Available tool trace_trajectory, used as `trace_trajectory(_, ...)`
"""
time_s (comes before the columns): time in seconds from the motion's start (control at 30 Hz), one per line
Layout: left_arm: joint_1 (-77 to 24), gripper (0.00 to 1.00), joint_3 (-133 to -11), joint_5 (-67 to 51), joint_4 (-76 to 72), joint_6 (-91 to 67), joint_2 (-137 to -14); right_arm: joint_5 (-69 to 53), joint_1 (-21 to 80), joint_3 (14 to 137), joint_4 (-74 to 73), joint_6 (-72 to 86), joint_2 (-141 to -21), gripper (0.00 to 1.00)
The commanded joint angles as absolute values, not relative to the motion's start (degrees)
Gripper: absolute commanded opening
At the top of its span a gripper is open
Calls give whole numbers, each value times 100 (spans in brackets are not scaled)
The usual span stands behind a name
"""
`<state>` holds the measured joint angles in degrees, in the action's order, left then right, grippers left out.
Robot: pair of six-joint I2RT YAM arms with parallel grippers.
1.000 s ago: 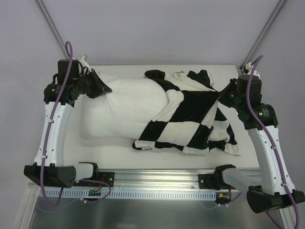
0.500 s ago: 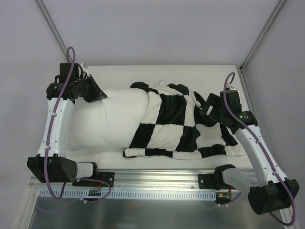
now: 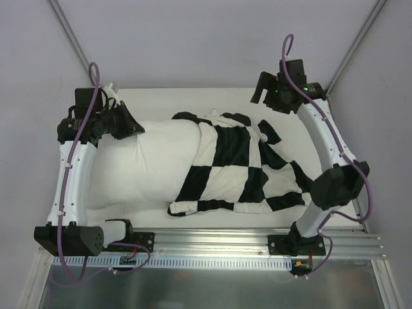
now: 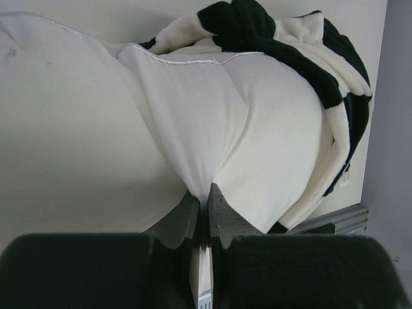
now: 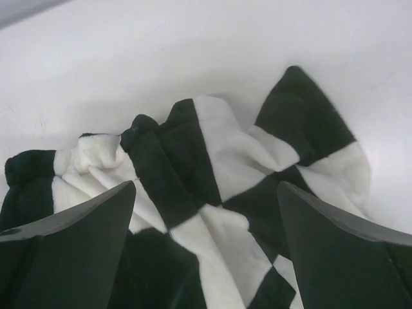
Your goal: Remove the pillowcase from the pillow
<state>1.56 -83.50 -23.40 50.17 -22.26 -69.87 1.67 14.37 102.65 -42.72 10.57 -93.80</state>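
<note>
1. Plump, smooth white pillow [image 3: 145,167] is pictured on white table [image 3: 193,96], left-arm end uncovered.
2. Limp, crumpled b/w checked pillowcase [image 3: 238,170] is draped over its other end.
3. Pillow corner is pinched in left gripper [image 4: 203,209], jaws closed.
4. Right gripper [image 5: 206,187] is held above pillowcase, jaws spread, nothing gripped.

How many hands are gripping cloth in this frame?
1: the left hand, at the left end of the pillow, is shut on its white fabric. The right hand is open, clear of the pillowcase, holding nothing.
</note>
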Motion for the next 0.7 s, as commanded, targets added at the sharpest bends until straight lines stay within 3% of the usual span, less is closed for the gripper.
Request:
trace_trajectory(0.0, 158, 0, -8587, -2821, 4465, -2031, -6636, -395, 1652, 10827, -4773, 1071, -10237, 96)
trace_trajectory(0.17, 88, 0, -8482, -2909, 4360, -1890, -6382, -1272, 1863, 11811, -4807, 1353, -11624, 96)
trace_trajectory(0.3, 79, 0, -8473, -2795, 4359, -1828, -6267, -1599, 2135, 11787, -4703, 1345, -11961, 97)
trace_trajectory(0.33, 88, 0, -8473, -2812, 4368, -1819, -6267, -1687, 2162, 11699, -4606, 1380, -11953, 93)
trace_trajectory(0.37, 79, 0, -8464, -2830, 4368, -1819, -6258, -1766, 2153, 11542, -4527, 1397, -11918, 82)
trace_trajectory(0.4, 70, 0, -8473, -2830, 4359, -1819, -6258, -1645, 2153, 11497, -4492, 1397, -11866, 65)
trace_trajectory(0.43, 70, 0, -8473, -2804, 4359, -1811, -6258, -1522, 2119, 11444, -4474, 1354, -11700, 44)
trace_trajectory(0.47, 70, 0, -8464, -2795, 4351, -1793, -6232, -1225, 2092, 11330, -4474, 1336, -11568, 10)
trace_trajectory(0.5, 79, 0, -8455, -2760, 4351, -1793, -6205, -1039, 2013, 11251, -4465, 1319, -11253, 1)
trace_trajectory(0.67, 88, 0, -8446, -2268, 4359, -1784, -5959, 251, 1460, 10110, -4176, 1292, -9723, 1)
